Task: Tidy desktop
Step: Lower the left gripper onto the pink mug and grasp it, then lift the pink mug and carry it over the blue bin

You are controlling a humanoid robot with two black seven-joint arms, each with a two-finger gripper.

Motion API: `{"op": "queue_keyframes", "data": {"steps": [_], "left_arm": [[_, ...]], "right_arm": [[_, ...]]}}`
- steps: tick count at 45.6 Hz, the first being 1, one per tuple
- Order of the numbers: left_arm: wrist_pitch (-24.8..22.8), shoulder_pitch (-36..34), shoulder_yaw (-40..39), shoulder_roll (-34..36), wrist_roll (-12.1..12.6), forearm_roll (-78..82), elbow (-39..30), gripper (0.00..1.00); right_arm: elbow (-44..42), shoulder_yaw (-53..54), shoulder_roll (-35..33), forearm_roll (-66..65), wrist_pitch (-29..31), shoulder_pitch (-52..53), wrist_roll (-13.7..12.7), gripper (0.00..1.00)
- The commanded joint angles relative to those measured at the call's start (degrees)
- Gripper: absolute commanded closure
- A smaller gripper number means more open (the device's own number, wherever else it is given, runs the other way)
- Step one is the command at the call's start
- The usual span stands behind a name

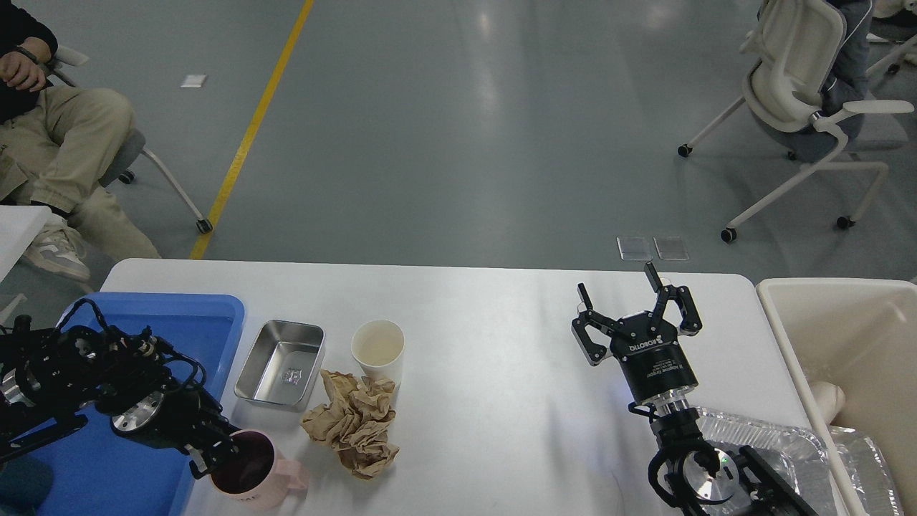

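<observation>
The white desktop [487,344] holds a pink mug [258,473] with a dark inside, crumpled brown paper [354,423], a white paper cup [377,347] and a small steel tray [281,363]. My left gripper [213,453] is low at the mug's left rim. Its fingers are dark and seen end-on, so its state is unclear. My right gripper [617,281] is open and empty. It points up above the right part of the desktop, away from all objects.
A blue plastic tray [179,315] lies at the left under my left arm. A cream bin [845,322] stands off the right edge. A crumpled foil tray [774,437] lies at the front right. A seated person and chairs are beyond the table.
</observation>
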Motion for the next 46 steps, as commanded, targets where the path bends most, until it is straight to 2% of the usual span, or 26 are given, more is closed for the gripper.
{"op": "queue_keyframes", "data": {"steps": [1, 19, 27, 30, 39, 46], "left_arm": [[0.5, -0.1, 0.6, 0.1, -0.8, 0.0, 0.4, 1.00], [1.8, -0.1, 0.1, 0.2, -0.9, -0.3, 0.7, 1.00], [2.5, -0.8, -1.0, 1.4, -2.2, -1.0, -0.8, 1.00], [2.6, -0.9, -1.9, 3.1, -2.2, -2.1, -2.5, 1.00], [1.6, -2.2, -2.7, 11.0, -2.4, -3.0, -13.3, 1.00], [1.6, -5.9, -2.7, 17.9, -3.1, -3.1, -17.3, 0.99]], "right_arm": [[-0.1, 0.0, 0.0, 0.0, 0.0, -0.1, 0.0, 0.00], [-0.2, -0.1, 0.0, 0.0, 0.0, 0.0, 0.0, 0.00], [-0.5, -0.1, 0.0, 0.0, 0.0, 0.2, 0.0, 0.00], [-0.6, -0.2, 0.1, 0.0, 0.0, 0.4, 0.0, 0.00], [-0.8, -0.2, 0.5, -0.1, -0.1, 0.7, -0.1, 0.00], [-0.8, -0.2, 0.8, -0.1, -0.1, 0.7, 0.0, 0.00]]}}
